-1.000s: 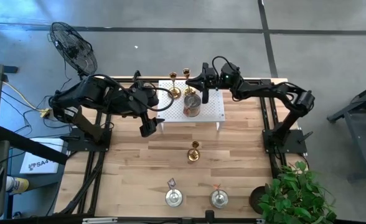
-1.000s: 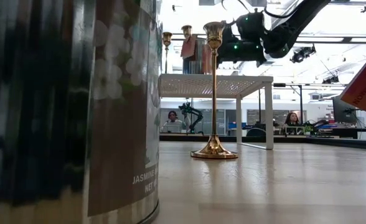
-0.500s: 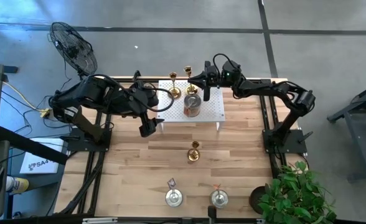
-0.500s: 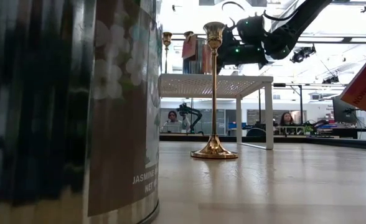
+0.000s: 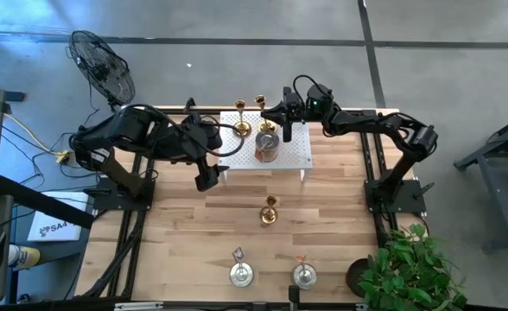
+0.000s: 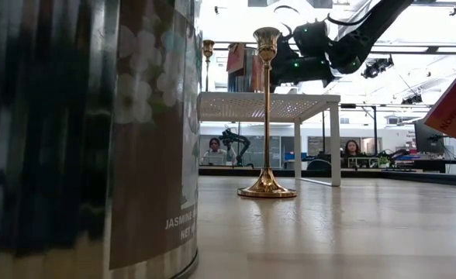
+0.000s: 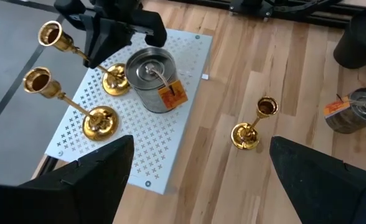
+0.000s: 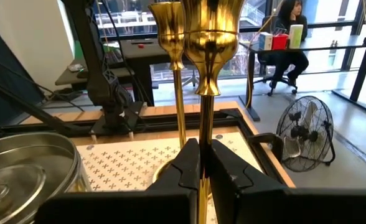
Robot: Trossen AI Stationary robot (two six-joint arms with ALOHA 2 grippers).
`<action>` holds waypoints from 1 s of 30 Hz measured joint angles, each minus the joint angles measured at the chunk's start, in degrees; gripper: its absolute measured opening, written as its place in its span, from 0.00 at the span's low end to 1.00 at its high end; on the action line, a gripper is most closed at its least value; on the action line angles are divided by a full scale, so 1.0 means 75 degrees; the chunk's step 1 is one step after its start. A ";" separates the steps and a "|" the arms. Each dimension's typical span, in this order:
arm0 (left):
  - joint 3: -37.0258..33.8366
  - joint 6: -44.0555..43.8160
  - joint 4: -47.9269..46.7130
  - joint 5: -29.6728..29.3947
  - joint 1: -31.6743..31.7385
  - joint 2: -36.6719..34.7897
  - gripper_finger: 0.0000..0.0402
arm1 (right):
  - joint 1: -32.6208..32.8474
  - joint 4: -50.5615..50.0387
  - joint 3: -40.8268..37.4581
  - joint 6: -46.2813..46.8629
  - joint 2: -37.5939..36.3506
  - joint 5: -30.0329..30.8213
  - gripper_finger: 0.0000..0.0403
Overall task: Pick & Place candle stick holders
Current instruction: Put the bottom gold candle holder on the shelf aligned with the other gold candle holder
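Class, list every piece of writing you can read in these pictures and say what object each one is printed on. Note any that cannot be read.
"JASMINE" over "NET W", cut off: on the label of the tin close to the low camera.
"SAA", partly hidden: white sheet on the floor left of the table.
Orange tag on the silver tin on the white rack: print too small to read.

Two matte-black jointed arms, black cables looping over wrists; left gripper (image 7: 198, 180) fingers broad, wedge-shaped; right gripper (image 8: 200, 163) fingers narrow, blocky.
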 joint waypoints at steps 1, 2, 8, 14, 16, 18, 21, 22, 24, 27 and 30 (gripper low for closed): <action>0.0000 0.0000 0.0003 0.0051 -0.0002 0.0012 0.92 | 0.0000 0.0002 0.0002 0.0000 0.0008 -0.0003 0.01; 0.0002 0.0000 0.0003 0.0128 -0.0003 0.0043 0.92 | 0.0000 0.0002 0.0003 0.0000 0.0013 -0.0013 0.01; -0.0012 0.0018 0.0003 0.0184 -0.0002 0.0130 0.92 | -0.0003 -0.0070 0.0015 0.0067 0.0015 -0.0026 0.01; -0.0006 0.0017 0.0003 0.0180 -0.0001 0.0118 0.92 | -0.0003 -0.0107 0.0015 0.0221 0.0020 -0.0036 0.05; -0.0006 0.0017 0.0003 0.0180 -0.0003 0.0116 0.92 | -0.0003 -0.0133 0.0015 0.0221 0.0020 -0.0050 0.06; -0.0006 0.0017 0.0003 0.0180 -0.0003 0.0118 0.92 | -0.0003 -0.0134 0.0015 0.0230 0.0023 -0.0050 0.06; -0.0006 0.0017 0.0003 0.0180 -0.0002 0.0118 0.92 | 0.0000 -0.0137 0.0015 0.0229 0.0023 -0.0057 0.04; -0.0006 0.0018 0.0001 0.0179 -0.0001 0.0118 0.92 | 0.0002 -0.0137 0.0015 0.0220 0.0024 -0.0088 0.04; -0.0006 0.0017 0.0000 0.0179 -0.0002 0.0118 0.92 | 0.0015 -0.0138 0.0015 0.0207 0.0026 -0.0126 0.05; -0.0006 0.0017 0.0000 0.0179 -0.0001 0.0118 0.92 | 0.0020 -0.0217 0.0007 0.0224 0.0032 -0.0167 0.10; -0.0006 0.0020 -0.0003 0.0180 0.0000 0.0118 0.92 | 0.0025 -0.0294 -0.0017 0.0224 0.0061 -0.0160 0.15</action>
